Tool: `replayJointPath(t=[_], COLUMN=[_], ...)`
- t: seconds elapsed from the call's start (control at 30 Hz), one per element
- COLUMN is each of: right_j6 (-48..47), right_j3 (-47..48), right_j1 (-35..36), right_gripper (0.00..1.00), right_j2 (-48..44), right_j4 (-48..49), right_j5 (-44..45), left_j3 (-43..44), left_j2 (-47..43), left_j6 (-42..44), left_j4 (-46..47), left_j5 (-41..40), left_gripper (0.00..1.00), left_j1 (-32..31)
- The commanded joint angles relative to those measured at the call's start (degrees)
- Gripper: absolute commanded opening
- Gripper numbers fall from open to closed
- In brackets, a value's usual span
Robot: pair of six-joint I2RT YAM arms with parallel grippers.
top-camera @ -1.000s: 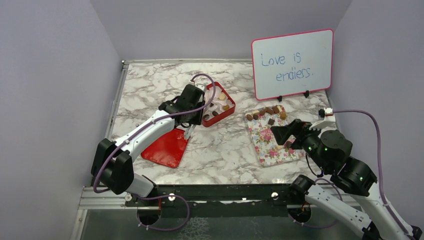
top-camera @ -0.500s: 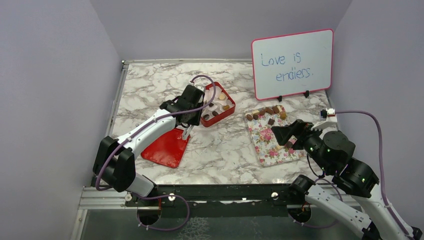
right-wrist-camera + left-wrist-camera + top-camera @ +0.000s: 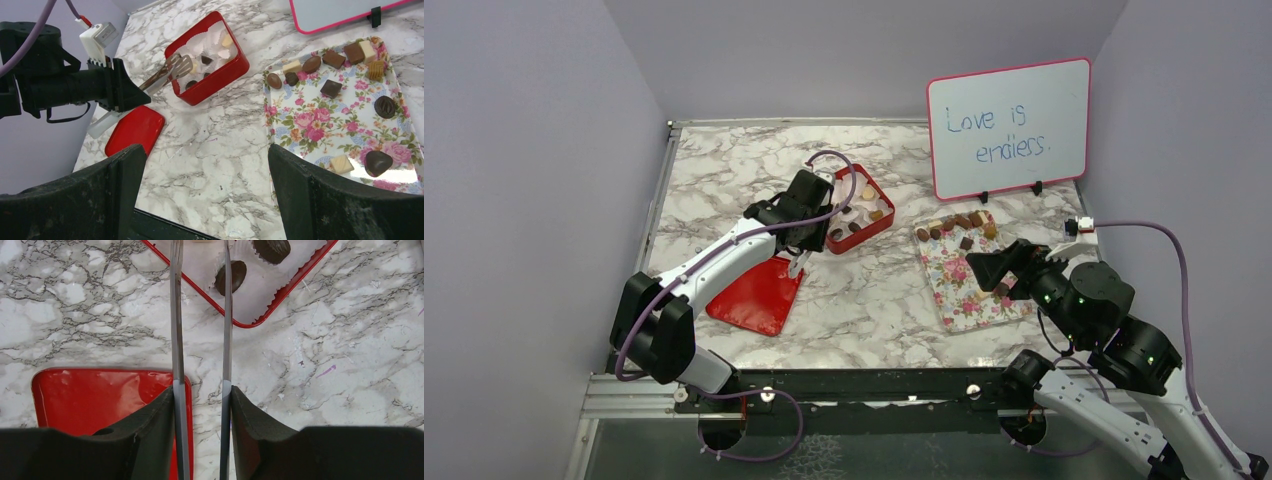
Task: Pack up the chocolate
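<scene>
Several chocolate pieces (image 3: pixel 959 225) (image 3: pixel 331 87), dark, light brown and cream, lie on a floral tray (image 3: pixel 974 300) (image 3: pixel 320 130). A few more chocolates (image 3: pixel 231 276) sit in white paper cups inside the red box (image 3: pixel 871 228) (image 3: pixel 215 82) (image 3: pixel 280 295). My left gripper (image 3: pixel 819 225) (image 3: pixel 202 389) (image 3: pixel 131 92) is shut on metal tongs (image 3: pixel 227 330) (image 3: pixel 167 72). Their tips reach over the near corner of the box, with nothing visible between them. My right gripper (image 3: pixel 984 265) (image 3: pixel 204 150) hangs wide open and empty above the marble, by the tray's left edge.
The red lid (image 3: pixel 759 295) (image 3: pixel 95 400) (image 3: pixel 135 130) lies flat on the marble, near and left of the box. A pink-framed whiteboard (image 3: pixel 1009 125) (image 3: pixel 345 10) stands behind the tray. Grey walls close in the left, back and right sides.
The left arm has shifted very slightly. The right arm, box, lid and tray have stayed where they were.
</scene>
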Motion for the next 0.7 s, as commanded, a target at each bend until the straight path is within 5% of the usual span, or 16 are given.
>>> replayJointPath(t=[0.0, 0.47, 0.67], right_j6=[0.61, 0.31, -0.15], right_j3=[-0.07, -0.14, 0.47], right_j1=[-0.24, -0.24, -0.24], right_gripper=[0.98, 0.97, 0.97], right_j2=[-0.6, -0.45, 0.59], right_j4=[0.89, 1.19, 1.24], right_j5=[-0.85, -1.76, -1.56], left_j3=[0.72, 0.66, -0.97], left_j2=[-0.74, -7.33, -11.55], left_j6=[0.44, -0.51, -1.75], left_j4=[0.76, 3.93, 9.69], left_j5=[-2.03, 3.36, 12.46], left_gripper=[0.41, 0.4, 0.4], left_j1=[0.32, 0.36, 0.32])
